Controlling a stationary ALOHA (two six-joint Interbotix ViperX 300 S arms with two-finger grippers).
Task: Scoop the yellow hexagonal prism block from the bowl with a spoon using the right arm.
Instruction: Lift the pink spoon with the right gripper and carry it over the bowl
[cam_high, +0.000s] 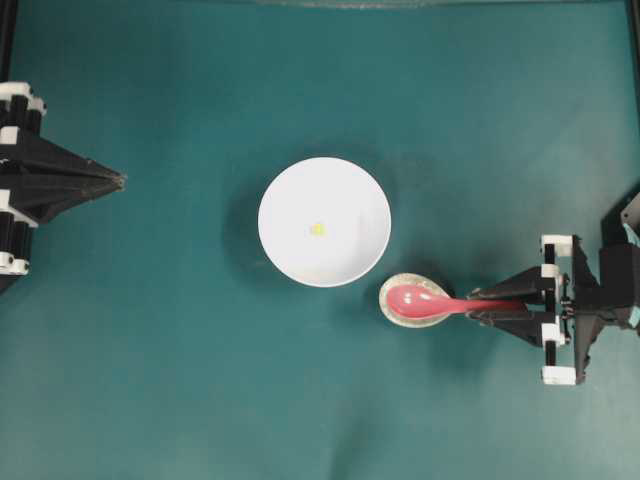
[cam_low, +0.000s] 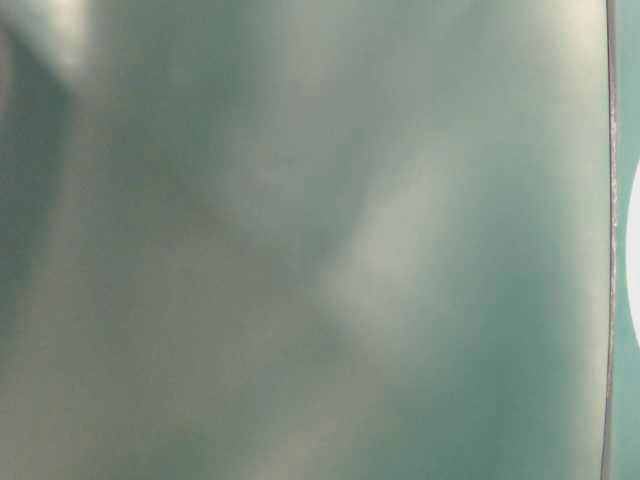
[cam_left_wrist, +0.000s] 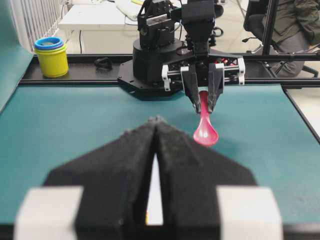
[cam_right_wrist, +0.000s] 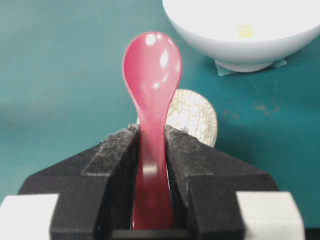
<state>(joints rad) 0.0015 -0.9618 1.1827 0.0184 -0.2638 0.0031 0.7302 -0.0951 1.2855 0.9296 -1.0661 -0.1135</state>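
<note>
The table-level view is a blurred teal-grey wash; only a white sliver, cut off at three o'clock, shows. In the right wrist view the bowl (cam_right_wrist: 245, 45) runs off at one o'clock, and the spoon (cam_right_wrist: 151, 100) handle's end hides between black fingers (cam_right_wrist: 115, 165).

No text, label, brand, number or sign can be read on anything in these views.
</note>
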